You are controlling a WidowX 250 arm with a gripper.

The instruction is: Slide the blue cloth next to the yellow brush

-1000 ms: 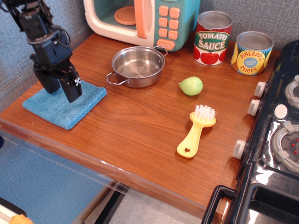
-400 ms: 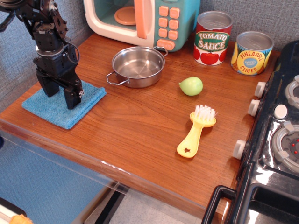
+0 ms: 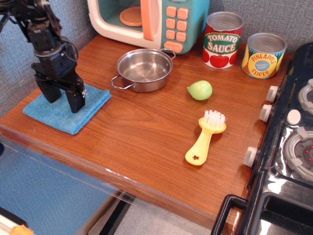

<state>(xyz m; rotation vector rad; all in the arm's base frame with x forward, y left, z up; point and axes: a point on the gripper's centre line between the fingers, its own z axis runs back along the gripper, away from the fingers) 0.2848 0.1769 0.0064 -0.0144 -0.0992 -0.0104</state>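
At the upper left of the frame, the black robot pincer [image 3: 62, 100] is seen pointing downward with its two fingers spread apart, their tips set on the flat, square, light-blue terry cloth [image 3: 67, 108]. The cloth is laid at the left edge of the brown wooden counter [image 3: 146, 132], near its front corner. To the right of the cloth, towards the upper middle, a round steel pan [image 3: 144, 69] with two small handles is placed, apart from the cloth. Further right, a small green pear-like fruit [image 3: 200, 90] is found, and just below it the small yellow plastic brush [image 3: 205, 137] with white bristles and a star-shaped hole in its handle is laid, well apart from the cloth, right of centre.
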